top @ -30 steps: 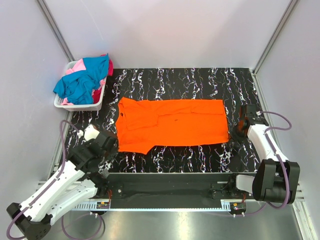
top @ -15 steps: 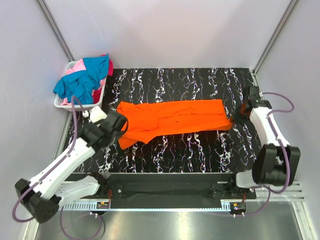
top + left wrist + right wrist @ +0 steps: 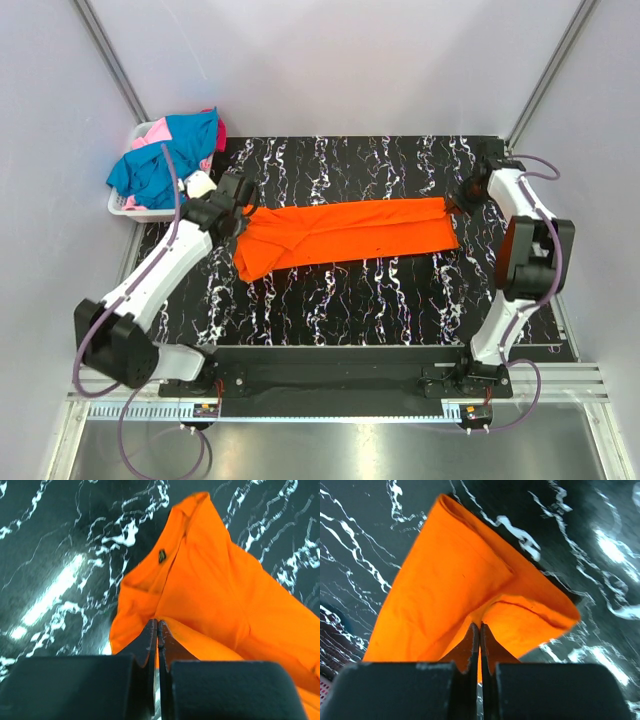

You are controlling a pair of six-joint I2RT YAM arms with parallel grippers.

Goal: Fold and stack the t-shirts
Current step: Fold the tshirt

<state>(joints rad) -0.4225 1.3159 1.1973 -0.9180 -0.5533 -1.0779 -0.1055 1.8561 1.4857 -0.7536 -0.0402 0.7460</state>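
Note:
A vivid orange t-shirt lies folded lengthwise in a long band across the middle of the black marbled table. My left gripper is shut on the shirt's left end, pinching the cloth near the collar. My right gripper is shut on the shirt's right end, at its hem. Both hold their edges at the far side of the band. Teal-blue, pink and red t-shirts lie heaped in a white basket at the back left.
The basket stands just left of my left gripper. Grey walls close the table in at the back and both sides. Cables loop off both arms. The near metal rail runs along the front edge.
Both grippers carried the near edge of the orange shirt away from me to the far edge, folding it in half lengthwise. The shirt is now a narrower band.

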